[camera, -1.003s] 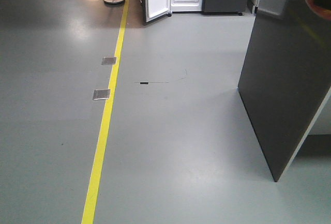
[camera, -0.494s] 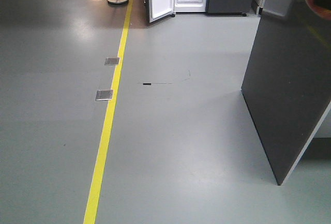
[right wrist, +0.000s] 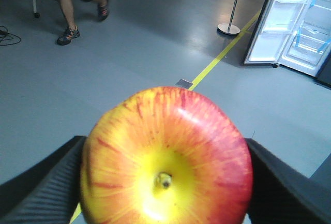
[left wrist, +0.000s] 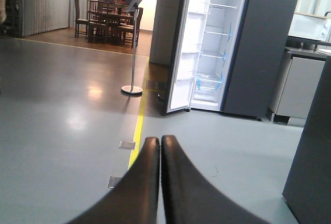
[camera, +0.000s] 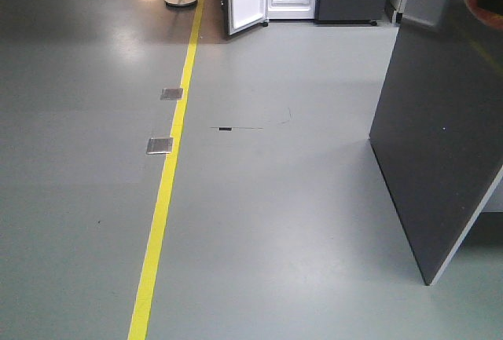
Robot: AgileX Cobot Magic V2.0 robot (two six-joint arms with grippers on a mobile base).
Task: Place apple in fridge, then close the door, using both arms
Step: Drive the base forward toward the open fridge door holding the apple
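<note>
here, the apple [right wrist: 165, 157] is clamped between the two black fingers [right wrist: 41, 195] of the right gripper [right wrist: 165, 188], its dimpled end turned to the camera. the left gripper [left wrist: 160, 149] is pressed closed on nothing. well across the grey floor [camera: 275, 214], beside a yellow line [camera: 169, 175], the fridge [left wrist: 212, 43] is seen with its door [left wrist: 183, 53] swung open.
</note>
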